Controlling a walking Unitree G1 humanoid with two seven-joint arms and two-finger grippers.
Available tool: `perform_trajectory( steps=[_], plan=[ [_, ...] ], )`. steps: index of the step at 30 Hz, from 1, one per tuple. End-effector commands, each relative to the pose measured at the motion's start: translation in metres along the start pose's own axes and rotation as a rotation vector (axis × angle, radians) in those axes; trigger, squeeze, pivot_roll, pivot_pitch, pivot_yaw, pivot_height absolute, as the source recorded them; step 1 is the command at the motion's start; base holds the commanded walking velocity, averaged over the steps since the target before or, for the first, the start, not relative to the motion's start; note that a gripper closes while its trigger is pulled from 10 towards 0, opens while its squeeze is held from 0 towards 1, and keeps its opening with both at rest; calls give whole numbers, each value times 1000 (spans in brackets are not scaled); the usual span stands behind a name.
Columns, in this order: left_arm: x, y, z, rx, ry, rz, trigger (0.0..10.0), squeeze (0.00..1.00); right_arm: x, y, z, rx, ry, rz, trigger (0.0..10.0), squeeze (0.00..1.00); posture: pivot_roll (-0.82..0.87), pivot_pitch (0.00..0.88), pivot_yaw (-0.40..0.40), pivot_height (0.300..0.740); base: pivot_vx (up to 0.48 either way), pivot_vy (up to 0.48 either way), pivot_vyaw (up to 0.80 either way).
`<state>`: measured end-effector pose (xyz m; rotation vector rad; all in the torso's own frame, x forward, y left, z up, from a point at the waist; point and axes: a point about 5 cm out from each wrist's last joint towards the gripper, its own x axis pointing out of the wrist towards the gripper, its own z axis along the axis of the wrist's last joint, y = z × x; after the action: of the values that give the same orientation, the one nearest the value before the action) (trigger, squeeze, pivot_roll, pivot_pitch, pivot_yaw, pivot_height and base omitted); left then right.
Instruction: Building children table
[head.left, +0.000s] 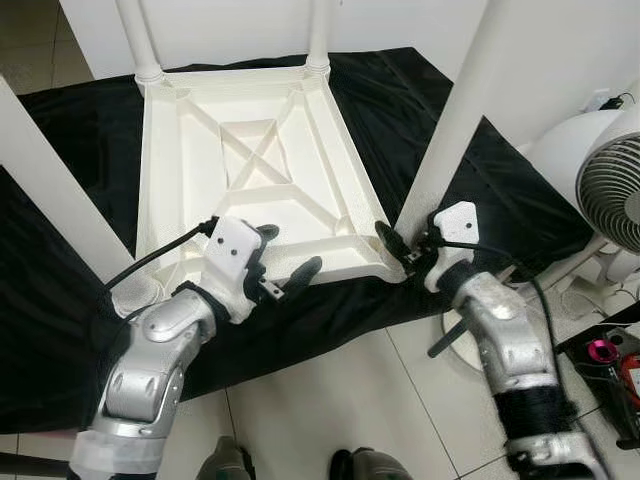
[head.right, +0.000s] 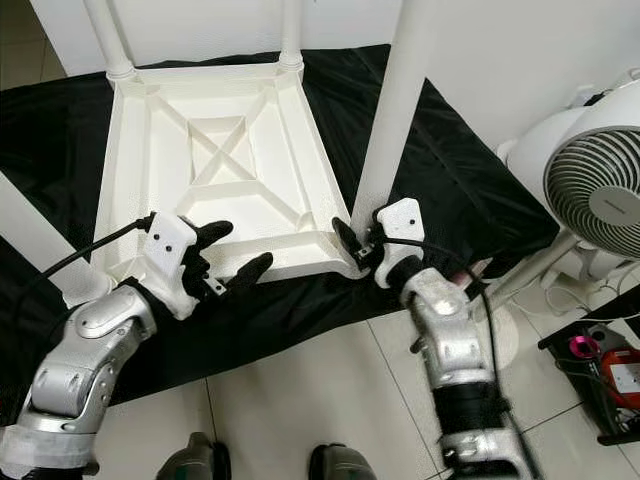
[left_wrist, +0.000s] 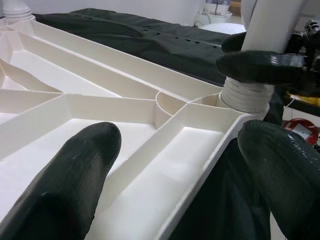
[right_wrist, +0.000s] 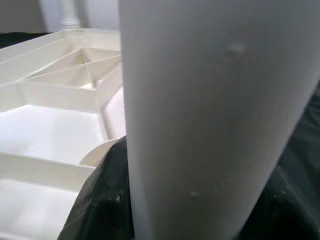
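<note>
The white plastic tabletop (head.left: 255, 180) lies upside down on a black cloth (head.left: 90, 150) spread over a table above the tiled floor (head.left: 350, 400), its ribbed underside facing up with a crossed brace in the middle. White legs stand in all four corners: two at the far edge, one at the robot's near left (head.left: 55, 185), and one at the near right (head.left: 455, 120), whose threaded foot sits in its corner socket. The right gripper (head.left: 402, 248) is clamped on the base of that near right leg, just above the socket, one black finger wrapping the round shaft in the right wrist view. The left gripper (head.left: 285, 265) hovers with its fingers (left_wrist: 65, 175) spread, straddling the near rim of the tabletop without clearly touching it, as if to steady the top. The piece looks like light, hollow moulded plastic: stiff across the ribs, smooth and rather slippery on the round legs, and likely to slide on the cloth when pushed. Low on the leg, near the thread, seems the best place to grip for turning it in, since a hold higher up would lever the long leg sideways; the rim or a rib offers a firm edge for the other gripper (the flat panels between ribs give nothing to pinch). To the robot's right, beside the cloth, stands a white fan (head.left: 610, 185), and a pink-tipped tool (head.left: 600, 350) lies in a dark tray.
</note>
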<state>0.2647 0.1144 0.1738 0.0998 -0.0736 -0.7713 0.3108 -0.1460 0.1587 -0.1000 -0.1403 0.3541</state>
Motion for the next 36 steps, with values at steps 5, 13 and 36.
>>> perform_trajectory(
  steps=[5,13,36],
  plan=[
    [4,-1,-2,-16,16,41,10000,0,-8,10,-23,125,106,-219,10000,0,-91,134,-9,740,0,0,0],
    [6,-5,-2,-27,8,62,10000,0,-1,42,-19,227,81,-314,10000,0,-84,133,-5,740,0,0,0],
    [12,-8,1,11,24,-3,10000,0,-19,19,-4,89,4,186,10000,0,-86,107,2,740,0,0,0]
  ],
)
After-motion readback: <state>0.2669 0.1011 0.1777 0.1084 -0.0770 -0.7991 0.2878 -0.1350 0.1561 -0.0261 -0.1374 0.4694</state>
